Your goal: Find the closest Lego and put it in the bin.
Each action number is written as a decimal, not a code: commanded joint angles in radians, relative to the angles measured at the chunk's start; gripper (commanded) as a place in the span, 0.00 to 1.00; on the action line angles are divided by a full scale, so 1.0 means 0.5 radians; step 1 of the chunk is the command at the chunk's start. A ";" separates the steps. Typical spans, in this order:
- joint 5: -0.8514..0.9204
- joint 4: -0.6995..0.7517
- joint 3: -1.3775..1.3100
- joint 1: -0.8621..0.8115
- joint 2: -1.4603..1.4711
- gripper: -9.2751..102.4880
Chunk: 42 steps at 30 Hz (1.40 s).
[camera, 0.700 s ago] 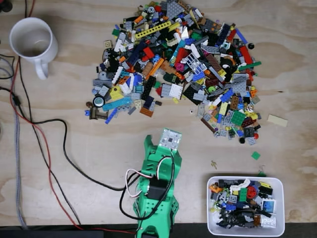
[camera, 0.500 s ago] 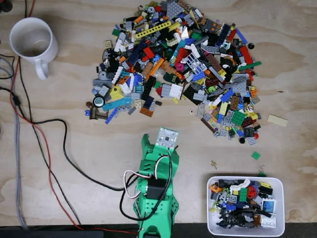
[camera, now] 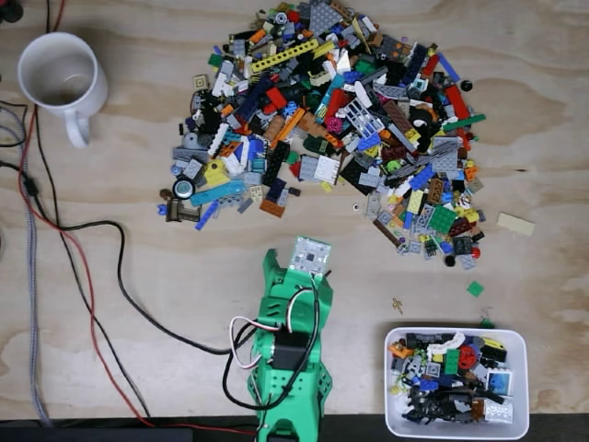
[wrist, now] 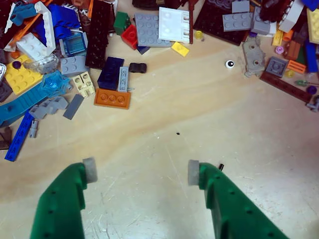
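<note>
— Honestly, easy to botch from here? Closest candidate looks like the orange plate, lying flat at the near edge of the Lego pile, up and left of the gripper in the wrist view.
— Likely to snag neighbours: touching a grey sliver and just beside a dark blue brick. Flat too, so prone to slipping or skidding on the plywood table.
— And the gripper?
— About half open, pads apart, holding nothing, hovering over bare wood.
— The bin?
— Lower right in the fixed view, partly filled, well apart from the pile.
</note>
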<state>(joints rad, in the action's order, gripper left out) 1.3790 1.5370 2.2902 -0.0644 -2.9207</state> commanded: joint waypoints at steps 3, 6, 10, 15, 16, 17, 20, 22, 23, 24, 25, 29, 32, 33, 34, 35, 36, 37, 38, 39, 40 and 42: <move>-0.181 -0.012 -0.209 0.196 0.368 0.31; -0.399 -0.034 -0.347 0.368 0.798 0.31; -0.635 -0.110 -0.476 0.534 1.341 0.32; -0.807 -0.387 -0.525 0.678 1.761 0.34; -0.822 -0.417 -0.555 0.684 1.856 0.34; -0.847 -0.463 -0.592 0.678 1.942 0.34; -0.871 -0.577 -0.657 0.598 2.157 0.35; -0.868 -0.638 -0.684 0.540 2.279 0.35; -0.868 -0.675 -0.684 0.515 2.319 0.35; -0.862 -0.681 -0.703 0.491 2.365 0.35; -0.853 -0.696 -0.709 0.466 2.411 0.35; -0.785 -0.801 -0.730 0.347 2.562 0.35; -0.773 -0.831 -0.788 0.344 2.672 0.34; -0.776 -0.856 -0.804 0.350 2.697 0.33; -0.779 -0.859 -0.828 0.356 2.727 0.33; -0.788 -0.859 -0.859 0.365 2.761 0.33; -0.795 -0.859 -0.884 0.374 2.780 0.33; -0.795 -0.853 -0.905 0.387 2.795 0.33; -0.801 -0.847 -0.927 0.396 2.813 0.33; -0.810 -0.847 -0.948 0.402 2.826 0.33; -0.810 -0.847 -0.963 0.408 2.841 0.33; -0.810 -0.862 -0.988 0.408 2.875 0.32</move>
<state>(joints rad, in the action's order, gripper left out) 0.9817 1.1152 1.8761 0.1212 -1.4757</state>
